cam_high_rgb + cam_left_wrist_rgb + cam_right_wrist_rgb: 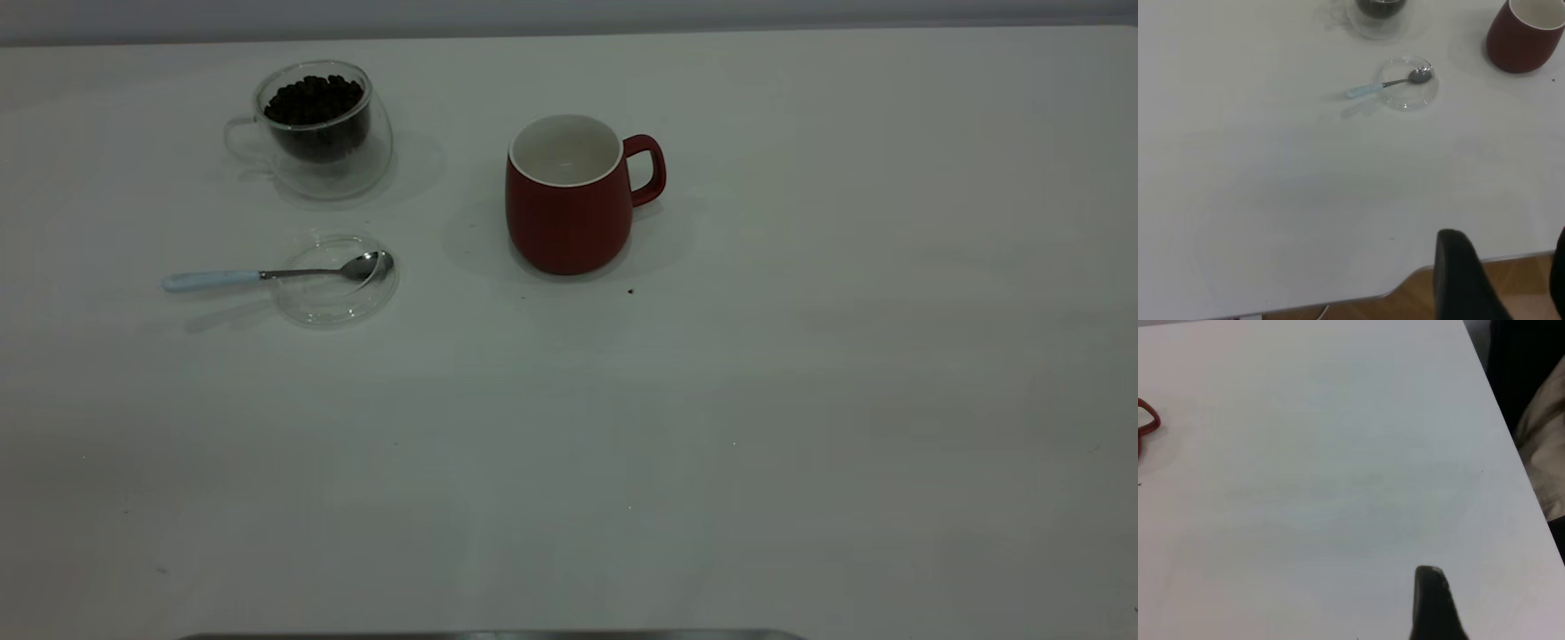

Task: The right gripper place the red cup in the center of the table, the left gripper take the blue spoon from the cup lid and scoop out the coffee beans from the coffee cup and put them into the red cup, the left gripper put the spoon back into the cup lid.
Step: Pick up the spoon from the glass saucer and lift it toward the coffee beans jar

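Resting: blue spoon [1395, 82] in cup lid [1408, 100] | left end effector [1511, 280] well apart

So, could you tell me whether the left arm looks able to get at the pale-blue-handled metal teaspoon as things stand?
Probably yes: the pale-blue-handled metal teaspoon lies on the clear glass lid, its handle overhanging bare white table with nothing covering it.

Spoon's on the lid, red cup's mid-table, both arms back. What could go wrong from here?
1. The blue spoon rests with its bowl in the cup lid and its handle sticking out low over the table; a grasp could tip it or drag the light lid.
2. The coffee beans are heaped near the coffee cup rim, so scooping may spill them.
3. The carry to the red cup could drop beans; a dark speck already lies beside it.
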